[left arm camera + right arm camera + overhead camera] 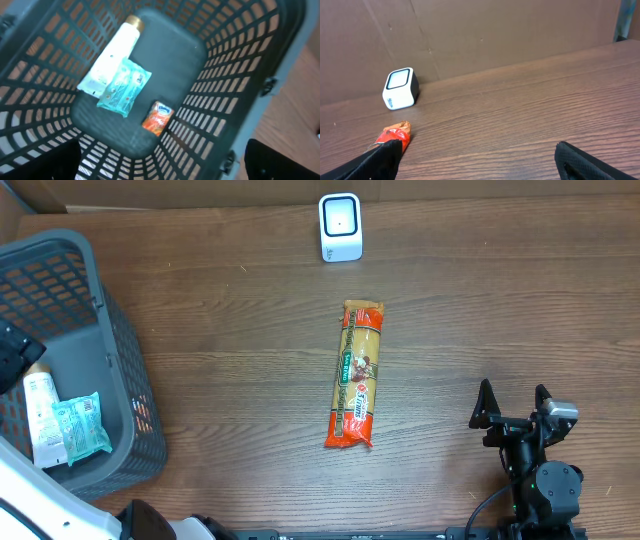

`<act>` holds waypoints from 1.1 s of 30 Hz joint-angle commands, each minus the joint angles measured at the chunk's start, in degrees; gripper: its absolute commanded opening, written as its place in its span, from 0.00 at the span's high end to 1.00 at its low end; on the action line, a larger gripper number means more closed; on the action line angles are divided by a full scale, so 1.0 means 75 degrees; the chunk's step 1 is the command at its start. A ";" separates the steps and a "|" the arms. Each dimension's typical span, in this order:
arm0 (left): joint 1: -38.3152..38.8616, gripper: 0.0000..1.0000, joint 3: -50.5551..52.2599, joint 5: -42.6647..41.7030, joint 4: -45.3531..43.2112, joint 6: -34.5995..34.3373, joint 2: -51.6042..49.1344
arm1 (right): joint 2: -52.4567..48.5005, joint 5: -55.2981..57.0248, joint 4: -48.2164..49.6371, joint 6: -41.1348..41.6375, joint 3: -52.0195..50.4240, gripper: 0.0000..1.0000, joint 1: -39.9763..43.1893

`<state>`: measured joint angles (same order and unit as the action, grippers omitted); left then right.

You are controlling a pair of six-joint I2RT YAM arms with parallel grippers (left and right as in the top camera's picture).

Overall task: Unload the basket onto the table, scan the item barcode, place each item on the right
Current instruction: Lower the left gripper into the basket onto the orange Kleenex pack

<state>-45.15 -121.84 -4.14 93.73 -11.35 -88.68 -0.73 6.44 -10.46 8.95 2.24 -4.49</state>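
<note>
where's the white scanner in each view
Overhead: white scanner at top centre, beyond the far end of the pasta packet.
Left wrist: not in it; only the inside of the basket shows.
Right wrist: left of centre, behind the packet's orange end.
Shared landmark: the pasta packet, seen in overhead and right wrist.
</note>
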 commanded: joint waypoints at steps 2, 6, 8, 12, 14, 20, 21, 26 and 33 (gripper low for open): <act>-0.0032 0.07 0.0944 0.0041 -0.0373 0.0318 0.0099 | 0.0073 0.0140 -0.0085 -0.0047 0.0160 0.00 0.0000; -0.0029 0.05 0.2492 -0.0315 -0.1236 0.0682 0.0099 | 0.0073 0.0140 -0.0085 -0.0047 0.0160 0.00 0.0000; -0.0029 0.05 0.3057 -0.0522 -0.1562 0.0886 0.0099 | 0.0073 0.0140 -0.0085 -0.0047 0.0160 0.00 0.0000; -0.0026 0.05 0.4153 -0.0714 -0.2200 0.1046 0.0099 | 0.0073 0.0140 -0.0085 -0.0047 0.0160 0.00 0.0000; -0.0029 0.06 0.4727 -0.0871 -0.2570 0.1139 0.0099 | 0.0073 0.0140 -0.0085 -0.0047 0.0160 0.00 0.0000; -0.0029 0.06 0.5963 -0.1058 -0.3497 0.1142 0.0099 | 0.0073 0.0140 -0.0085 -0.0047 0.0160 0.00 0.0000; -0.0026 0.06 0.6114 -0.1081 -0.3640 0.1139 0.0096 | 0.0073 0.0140 -0.0085 -0.0047 0.0160 0.00 0.0000; -0.0026 0.05 0.6910 -0.1180 -0.4383 0.1139 0.0096 | 0.0073 0.0140 -0.0085 -0.0047 0.0160 0.00 0.0000; -0.0026 0.07 0.7906 -0.1180 -0.5377 0.1142 0.0090 | 0.0073 0.0140 -0.0085 -0.0050 0.0160 0.00 0.0000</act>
<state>-45.15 -65.91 -11.86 55.42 -4.03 -88.51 -0.73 6.44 -10.48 8.93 2.24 -4.49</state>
